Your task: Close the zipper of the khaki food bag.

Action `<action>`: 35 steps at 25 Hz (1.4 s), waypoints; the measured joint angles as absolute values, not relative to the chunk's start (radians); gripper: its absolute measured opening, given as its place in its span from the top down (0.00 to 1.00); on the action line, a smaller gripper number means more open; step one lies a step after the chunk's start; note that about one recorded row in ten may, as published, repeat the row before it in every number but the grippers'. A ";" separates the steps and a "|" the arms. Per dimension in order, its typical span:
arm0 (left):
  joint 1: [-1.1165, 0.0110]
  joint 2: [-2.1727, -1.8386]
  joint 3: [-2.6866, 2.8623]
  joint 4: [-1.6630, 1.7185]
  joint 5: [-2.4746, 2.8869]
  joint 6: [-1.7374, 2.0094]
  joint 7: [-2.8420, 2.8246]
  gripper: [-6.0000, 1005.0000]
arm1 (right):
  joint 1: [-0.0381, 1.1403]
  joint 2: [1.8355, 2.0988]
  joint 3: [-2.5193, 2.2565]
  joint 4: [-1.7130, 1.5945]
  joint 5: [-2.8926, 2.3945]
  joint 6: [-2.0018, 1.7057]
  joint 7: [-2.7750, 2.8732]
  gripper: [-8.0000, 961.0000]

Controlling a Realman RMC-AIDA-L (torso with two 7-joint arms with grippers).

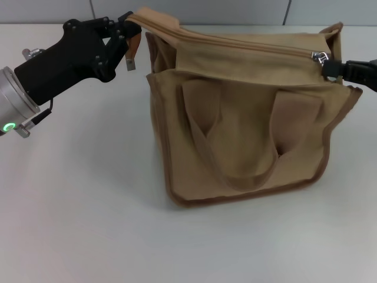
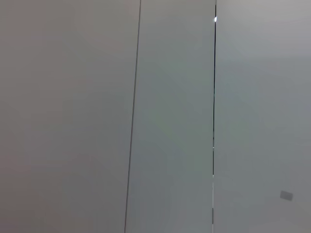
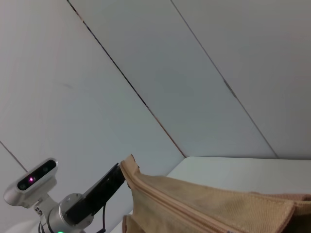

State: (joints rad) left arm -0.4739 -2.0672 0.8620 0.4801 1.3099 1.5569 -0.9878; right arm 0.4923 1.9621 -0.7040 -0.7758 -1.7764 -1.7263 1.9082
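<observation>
Even bright light, soft shadows (sharp)

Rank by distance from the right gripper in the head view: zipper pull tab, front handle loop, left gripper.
From the right gripper:
1. Zipper pull tab, right beside it at the bag's right end.
2. Front handle loop, on the bag's front face.
3. Left gripper, at the bag's far left corner.

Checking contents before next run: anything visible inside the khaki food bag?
No. The khaki food bag hides its inside: the zipper looks shut along its length, silver pull at the right gripper. The left gripper pinches the bag's far corner.
</observation>
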 joint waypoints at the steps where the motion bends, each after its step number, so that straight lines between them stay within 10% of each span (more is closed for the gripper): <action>1: -0.474 -2.067 0.862 0.480 1.310 1.557 -0.988 0.91 | 0.492 1.962 -0.704 -0.776 -1.776 -1.726 1.908 0.95; 18: -0.475 -2.068 0.862 0.480 1.310 1.556 -0.988 0.90 | 0.487 1.960 -0.666 -0.757 -1.766 -1.755 1.903 0.72; 28: -0.477 -2.068 0.862 0.480 1.310 1.546 -0.988 0.90 | 0.424 1.978 -0.459 -0.713 -1.631 -1.999 1.672 0.28; 35: -0.478 -2.068 0.861 0.480 1.310 1.538 -0.995 0.90 | 0.329 1.973 -0.547 -0.635 -1.626 -2.181 1.363 0.19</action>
State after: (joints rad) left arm -0.4777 -2.0678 0.8606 0.4802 1.3101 1.5380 -0.9953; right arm 0.3294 1.9728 -0.5471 -0.6345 -1.6259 -2.1806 1.3628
